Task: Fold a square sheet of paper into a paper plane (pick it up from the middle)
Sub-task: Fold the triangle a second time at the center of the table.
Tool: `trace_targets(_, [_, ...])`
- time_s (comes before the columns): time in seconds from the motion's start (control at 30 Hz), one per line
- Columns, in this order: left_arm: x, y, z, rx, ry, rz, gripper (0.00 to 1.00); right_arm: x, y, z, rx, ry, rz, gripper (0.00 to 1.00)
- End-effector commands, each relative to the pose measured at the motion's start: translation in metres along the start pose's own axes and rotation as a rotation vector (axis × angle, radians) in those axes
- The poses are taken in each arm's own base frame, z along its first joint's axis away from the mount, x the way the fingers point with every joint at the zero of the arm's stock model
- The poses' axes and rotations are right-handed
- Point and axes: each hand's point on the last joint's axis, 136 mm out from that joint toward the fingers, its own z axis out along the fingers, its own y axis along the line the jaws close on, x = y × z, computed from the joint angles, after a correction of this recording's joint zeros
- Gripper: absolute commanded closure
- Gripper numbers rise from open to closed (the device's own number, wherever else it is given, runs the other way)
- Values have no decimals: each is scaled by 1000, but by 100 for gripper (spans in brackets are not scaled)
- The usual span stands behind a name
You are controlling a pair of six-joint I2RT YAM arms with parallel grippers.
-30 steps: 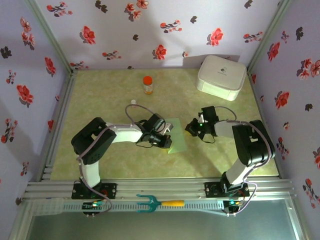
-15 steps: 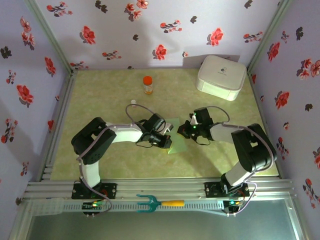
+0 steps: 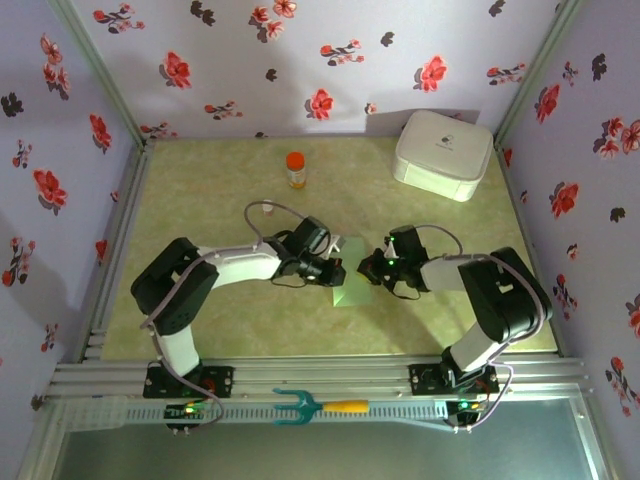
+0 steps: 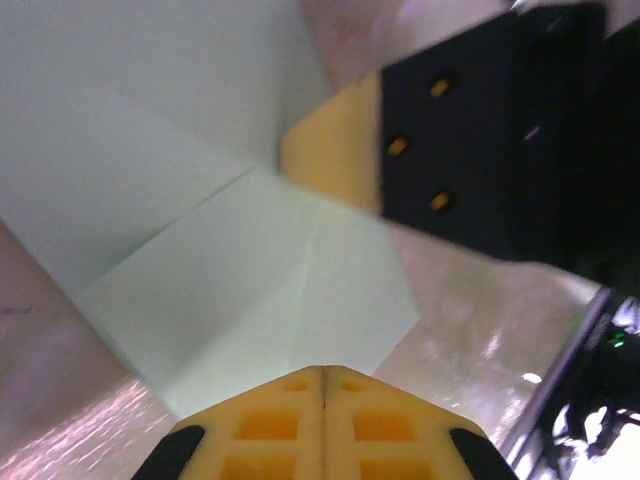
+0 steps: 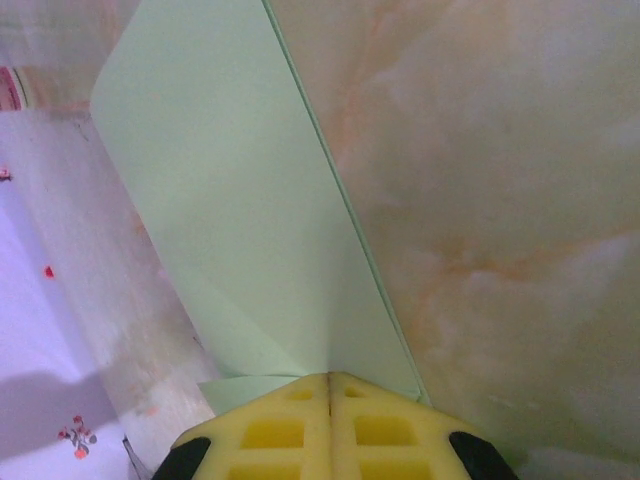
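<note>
left pincer [image 3: 337, 272] and right pincer [image 3: 369, 268], both pressed together, flank the creased square sheet of paper [image 3: 352, 287] between them.

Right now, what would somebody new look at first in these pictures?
First, the pale green sheet of paper, partly folded, in the middle of the table. The left tool and the right tool are both shut, with the right one's yellow tips against the paper and the left one's raised above it. Next come the white box in the far right corner and the little orange bottle near the back.
</note>
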Motion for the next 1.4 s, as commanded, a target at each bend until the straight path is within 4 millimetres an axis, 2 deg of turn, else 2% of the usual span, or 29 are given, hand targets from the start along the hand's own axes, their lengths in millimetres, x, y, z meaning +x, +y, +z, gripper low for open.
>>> trace_targets(0.0, [-13,-19,-3,46,-18,-37,100,5,-36,-3,138,-41,92,100])
trace_targets(0.2, [-5,-32,20,71,28,-29,100,5,-36,-2,133,-36,98,100])
trace_targets(0.27, [-2,-30,27,61,44,-31,100,6,-34,0,126,-31,97,100])
trace_targets(0.6, [4,-3,41,-27,74,-51,100,5,-34,1,120,-26,97,100])
trace_targets(0.93, [34,33,49,-74,117,-104,100,6,-35,2,123,-23,90,100])
trace_targets(1.0, [39,33,50,-47,117,-112,100,4,-30,1,104,-27,75,100])
trace_targets(1.2, [40,33,49,-28,116,-113,100,-1,11,-12,0,-34,-28,100])
trace_targets(1.37, [39,32,48,-22,107,-109,100,8,29,-18,-61,3,-72,100])
